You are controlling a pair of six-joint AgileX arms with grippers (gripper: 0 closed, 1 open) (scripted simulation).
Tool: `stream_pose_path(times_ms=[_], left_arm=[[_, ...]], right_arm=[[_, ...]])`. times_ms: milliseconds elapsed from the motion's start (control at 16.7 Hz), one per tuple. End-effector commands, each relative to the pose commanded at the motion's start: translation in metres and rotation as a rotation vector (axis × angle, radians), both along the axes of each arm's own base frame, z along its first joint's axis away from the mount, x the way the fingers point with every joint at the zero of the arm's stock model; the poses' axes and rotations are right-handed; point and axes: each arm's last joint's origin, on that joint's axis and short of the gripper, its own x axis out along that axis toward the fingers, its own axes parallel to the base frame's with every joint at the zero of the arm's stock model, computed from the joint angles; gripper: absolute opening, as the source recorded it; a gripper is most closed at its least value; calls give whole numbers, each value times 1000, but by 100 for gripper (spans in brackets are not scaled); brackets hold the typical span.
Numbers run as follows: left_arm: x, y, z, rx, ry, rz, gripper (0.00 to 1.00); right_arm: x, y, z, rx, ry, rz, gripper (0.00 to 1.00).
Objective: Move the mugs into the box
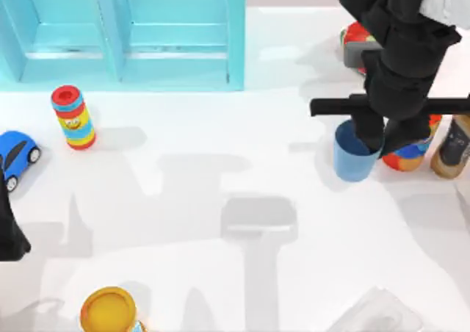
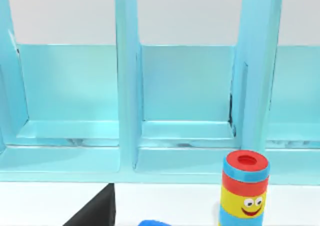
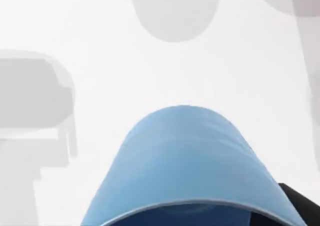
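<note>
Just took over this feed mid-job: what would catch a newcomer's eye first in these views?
The right arm stands at the table's right side, its right gripper down at the rim of the blue mug, with one finger inside the mug. Along the far edge stands the big turquoise box with open compartments. In front of it, at the left, stands a striped smiley cylinder.
</note>
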Motion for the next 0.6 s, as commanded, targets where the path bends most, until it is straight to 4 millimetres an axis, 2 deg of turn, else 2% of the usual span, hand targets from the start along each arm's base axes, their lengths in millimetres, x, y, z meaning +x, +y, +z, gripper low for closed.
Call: stream_pose_path(times_ms=[120,480,600], left_arm=[[0,0,0,0,0,0,100],[0,0,0,0,0,0,100],[0,0,0,0,0,0,100]], right_arm=[[-2,-15,11,0,1,-4,0],[-3,-14,12,1,10,11,0],[-3,-24,15,13,45,37,0]])
